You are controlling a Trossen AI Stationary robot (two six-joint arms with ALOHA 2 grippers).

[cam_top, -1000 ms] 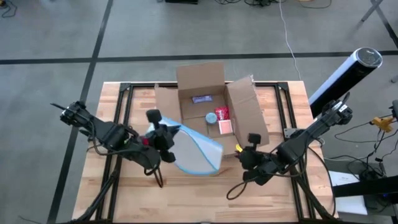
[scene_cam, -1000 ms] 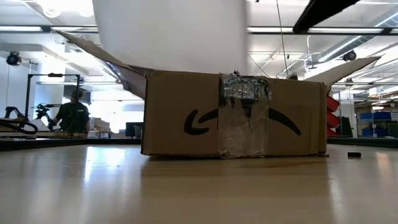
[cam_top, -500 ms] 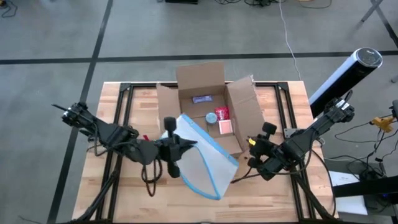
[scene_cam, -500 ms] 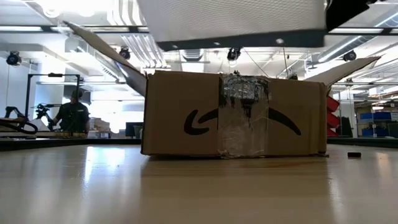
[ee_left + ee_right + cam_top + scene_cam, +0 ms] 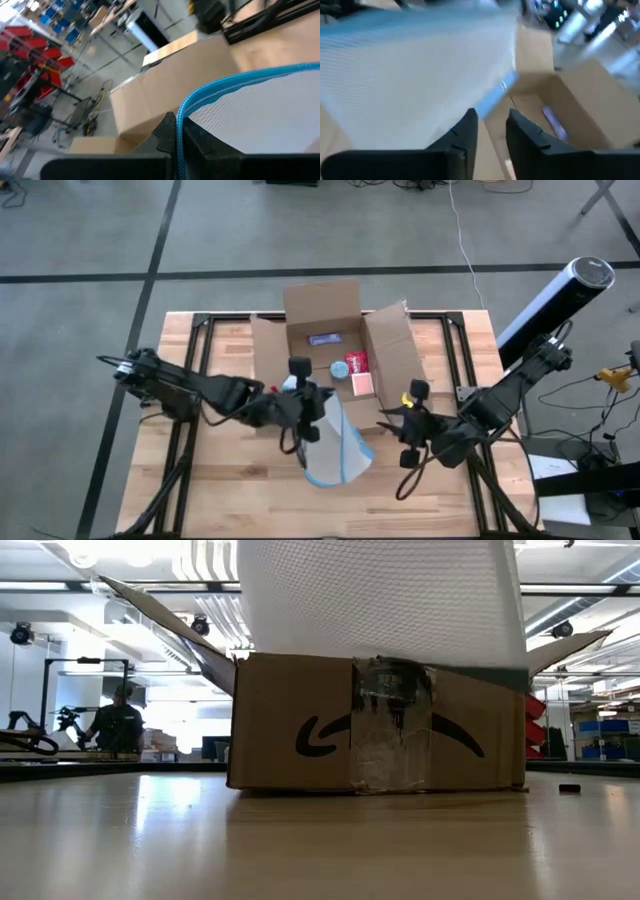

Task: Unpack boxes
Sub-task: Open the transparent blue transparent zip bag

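The corrugated brown box (image 5: pixel 335 355) is sitting open at the bench's (image 5: pixel 200 490) far middle, flaps splayed, shiny tape on its front wall, holding small red, pink and blue items. The left gripper (image 5: pixel 305 402) is pinching a clear, blue-edged, textured pouch (image 5: pixel 335 448) just before it. The right gripper (image 5: pixel 408 418) is hovering beside the pouch, fingers slightly apart.

two dark, slim jointed arms trailing black cable loops; blocky black fingers (image 5: pixel 462 137); right arm carries a yellow spot.
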